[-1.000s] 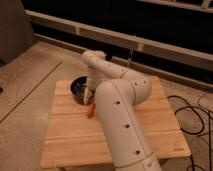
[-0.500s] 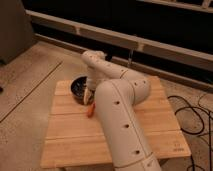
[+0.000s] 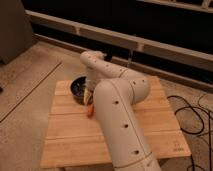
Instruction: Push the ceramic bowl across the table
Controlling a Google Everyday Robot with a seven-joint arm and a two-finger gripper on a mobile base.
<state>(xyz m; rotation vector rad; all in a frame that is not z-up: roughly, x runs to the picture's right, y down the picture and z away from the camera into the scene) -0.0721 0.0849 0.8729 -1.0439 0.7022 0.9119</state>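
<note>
The ceramic bowl [image 3: 78, 88] is small, round and dark, with a greyish inside. It sits near the far left corner of the light wooden plank table [image 3: 70, 135]. My white arm [image 3: 117, 107] reaches across the table from the near right and bends down toward the bowl. My gripper [image 3: 88, 94] is right at the bowl's right side, mostly hidden behind the arm. I cannot tell whether it touches the bowl.
A small orange-red thing [image 3: 90, 111] lies on the table just beside the arm, in front of the bowl. Black cables [image 3: 196, 116] trail on the floor to the right. A dark wall with a pale ledge [image 3: 150, 42] runs behind the table.
</note>
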